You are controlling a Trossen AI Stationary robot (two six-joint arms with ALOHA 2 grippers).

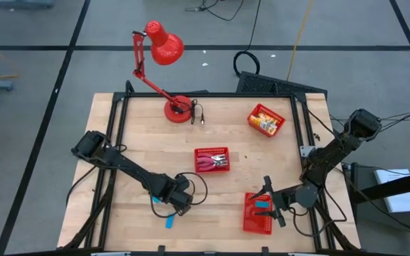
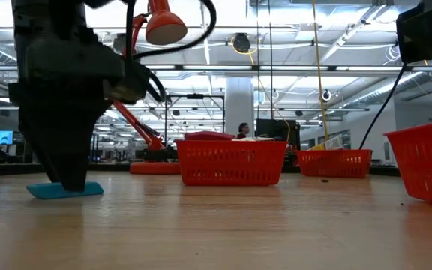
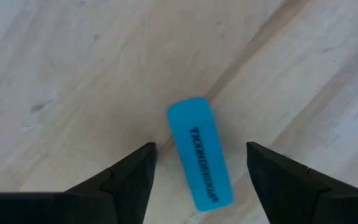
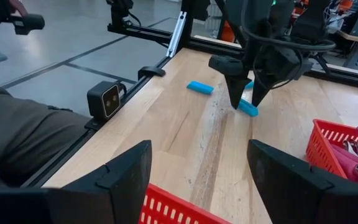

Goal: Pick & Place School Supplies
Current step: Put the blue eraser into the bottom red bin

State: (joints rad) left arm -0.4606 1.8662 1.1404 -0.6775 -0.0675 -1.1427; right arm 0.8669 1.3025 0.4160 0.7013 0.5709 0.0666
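Note:
A blue rectangular block (image 3: 201, 155) lies flat on the wooden table. My left gripper (image 3: 201, 163) points down over it, open, one finger on either side and neither touching; the same gripper shows in the high view (image 1: 181, 204) at the table's near middle. A second blue block (image 1: 169, 222) lies nearer the front edge. My right gripper (image 1: 272, 203) stands open and about level above the near-right red basket (image 1: 251, 222), with nothing between its fingers. A blue block (image 1: 263, 205) lies in that basket.
A red basket (image 1: 212, 159) holding red-handled tools stands mid-table. Another (image 1: 265, 119) with yellow-and-white packets is at the far right. A red desk lamp (image 1: 166, 50) rises from its base (image 1: 178, 110) at the far edge. A black frame rims the table.

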